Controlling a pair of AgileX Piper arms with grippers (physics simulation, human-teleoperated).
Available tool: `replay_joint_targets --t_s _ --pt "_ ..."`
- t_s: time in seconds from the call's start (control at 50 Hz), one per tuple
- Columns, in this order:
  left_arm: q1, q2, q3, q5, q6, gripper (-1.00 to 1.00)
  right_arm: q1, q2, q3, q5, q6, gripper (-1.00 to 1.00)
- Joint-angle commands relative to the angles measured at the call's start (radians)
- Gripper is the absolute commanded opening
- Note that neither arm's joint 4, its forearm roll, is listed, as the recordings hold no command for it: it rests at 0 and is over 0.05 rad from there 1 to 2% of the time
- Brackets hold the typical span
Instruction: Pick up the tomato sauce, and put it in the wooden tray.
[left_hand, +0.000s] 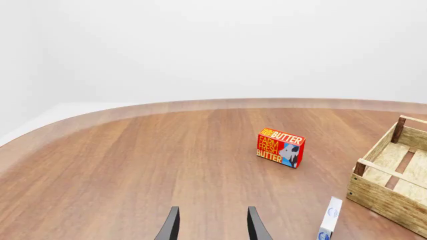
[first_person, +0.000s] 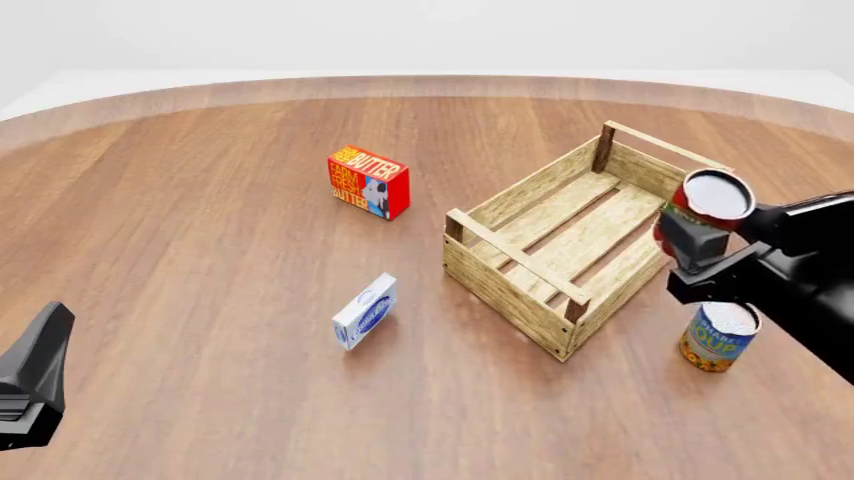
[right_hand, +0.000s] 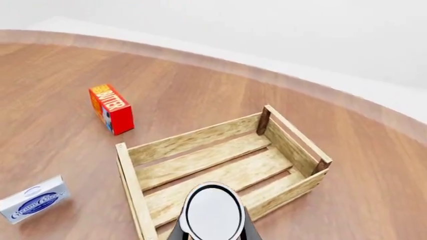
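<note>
One can in play — the tomato sauce (first_person: 707, 205) sat upright, clamped in the right fingers (first_person: 695, 247), raised over the near-right edge of the wooden tray (first_person: 514, 275) — tray interior lay forward-left; left fingers (left_hand: 212, 225) parted, idle

Readable text is clearest on the red butter box (left_hand: 281, 147): "BUTTER" is printed in yellow along the top edge, with "FARM FRESH BUTTER" stacked in yellow on the red face beside a small blue picture. In the front view "FARM FRESH BUTTER" can be made out on it, and the last word is seen running down its side in the right wrist view. Blue script is printed on the small white-and-blue box (right_hand: 35, 204), and "Cream" can be read there in the right wrist view. "SOUP" on the blue-and-yellow soup can (first_person: 718, 338) can be made out too.
</note>
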Motion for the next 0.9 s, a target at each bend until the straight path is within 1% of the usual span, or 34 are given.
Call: replay_joint_targets --t_s 0.02,0.32,0.62,0.78,0.9 --pt "0.0 0.0 0.0 0.0 0.0 1.0 0.014 0.056 -0.064 -0.005 0.001 -1.0" --pt "0.0 0.0 0.0 0.0 0.0 1.0 0.016 0.156 -0.143 -0.028 -0.019 -1.0" --pt "0.0 0.0 0.0 0.0 0.0 1.0 0.016 0.244 -0.214 -0.031 -0.035 -1.0" --pt "0.0 0.0 0.0 0.0 0.0 1.0 0.028 0.305 -0.256 -0.036 -0.051 -1.0" --pt "0.0 0.0 0.0 0.0 0.0 1.0 0.033 0.337 -0.285 -0.034 -0.05 -1.0"
